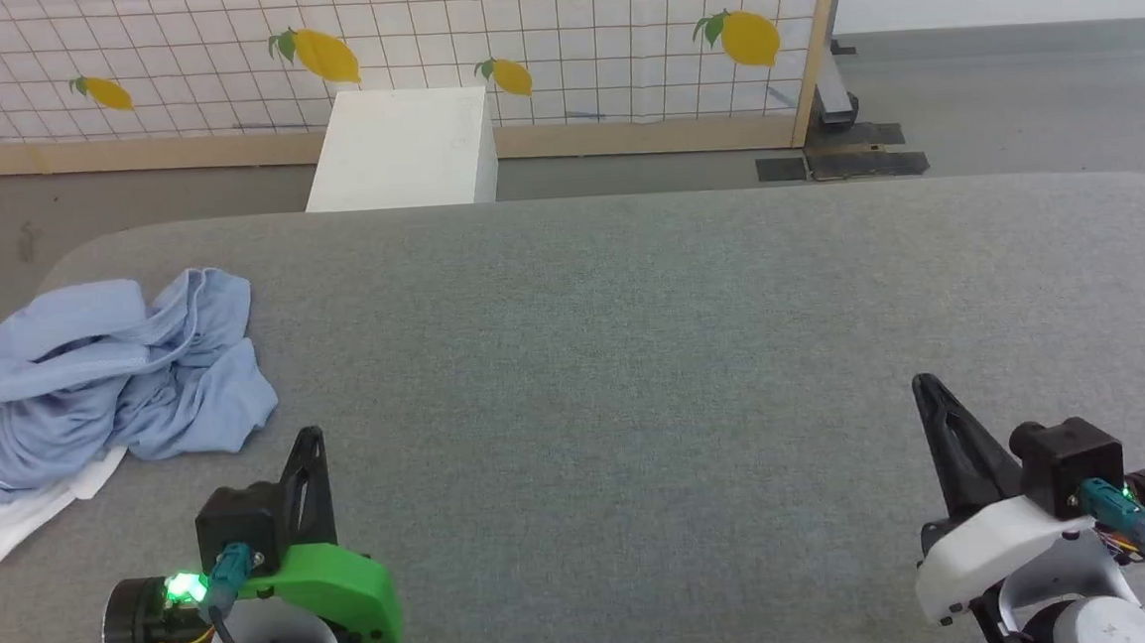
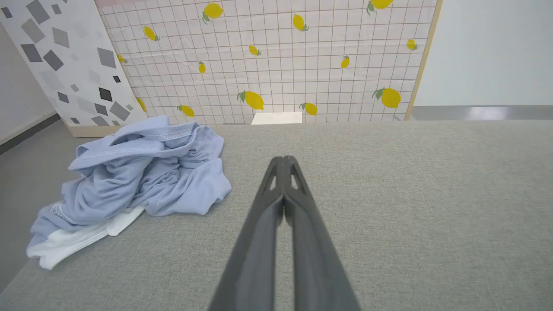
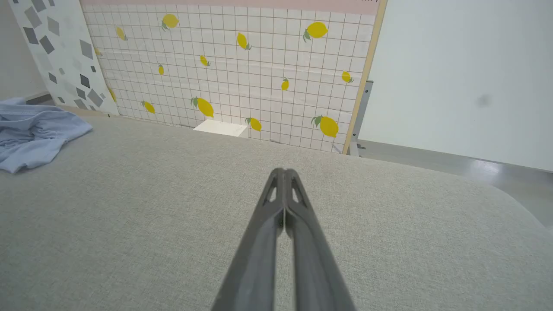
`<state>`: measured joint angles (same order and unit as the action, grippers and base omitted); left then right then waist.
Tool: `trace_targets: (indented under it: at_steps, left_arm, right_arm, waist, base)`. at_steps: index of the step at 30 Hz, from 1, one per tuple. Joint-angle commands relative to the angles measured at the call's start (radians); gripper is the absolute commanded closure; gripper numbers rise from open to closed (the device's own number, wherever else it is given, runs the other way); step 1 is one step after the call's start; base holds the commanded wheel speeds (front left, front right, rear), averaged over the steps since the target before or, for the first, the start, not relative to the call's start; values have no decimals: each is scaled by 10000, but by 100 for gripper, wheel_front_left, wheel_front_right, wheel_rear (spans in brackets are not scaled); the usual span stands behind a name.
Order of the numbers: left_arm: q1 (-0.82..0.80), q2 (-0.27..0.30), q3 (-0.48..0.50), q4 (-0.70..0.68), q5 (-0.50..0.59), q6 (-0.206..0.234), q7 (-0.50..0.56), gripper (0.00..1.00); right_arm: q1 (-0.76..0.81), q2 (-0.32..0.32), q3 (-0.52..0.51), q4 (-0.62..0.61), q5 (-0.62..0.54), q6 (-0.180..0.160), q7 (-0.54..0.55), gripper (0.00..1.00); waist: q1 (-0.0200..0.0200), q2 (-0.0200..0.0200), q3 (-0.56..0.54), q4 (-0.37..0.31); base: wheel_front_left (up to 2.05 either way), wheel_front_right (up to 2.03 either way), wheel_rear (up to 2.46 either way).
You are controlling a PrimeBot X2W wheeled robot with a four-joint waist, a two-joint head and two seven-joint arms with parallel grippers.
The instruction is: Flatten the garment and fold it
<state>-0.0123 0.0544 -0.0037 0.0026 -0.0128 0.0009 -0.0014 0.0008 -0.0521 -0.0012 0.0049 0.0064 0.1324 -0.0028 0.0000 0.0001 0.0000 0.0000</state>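
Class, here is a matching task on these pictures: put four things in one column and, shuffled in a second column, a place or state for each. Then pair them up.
Column one:
1. garment
2. left gripper
3. right gripper
4. white box

Column two:
A. beyond the far edge of the table
B. shut, with a white casing behind it
C. crumpled at the table's left end
D. shut, with a green casing behind it

Pairs: 1-C, 2-D, 3-B, 4-A
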Motion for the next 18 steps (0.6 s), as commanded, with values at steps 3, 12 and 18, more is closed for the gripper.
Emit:
trace_targets:
  at_steps: [3,12,18]
  left_arm:
    - [123,-42,37,-26,128,-9,14,100]
    - [123,-42,37,-26,128,-9,14,100]
    - [-4,2,-32,3,-26,1,-2,0]
  right_arm:
    - [-8,19,12,-49,-64,-17,28,100]
    - [-8,19,12,-49,-64,-17,28,100]
    - [0,0,-8,8,4,0,-3,0]
  waist:
    - [0,-1,0,0]
    - [0,-1,0,0]
    - [0,-1,0,0]
  base:
    - [0,0,0]
    - [0,0,0]
    - [0,0,0]
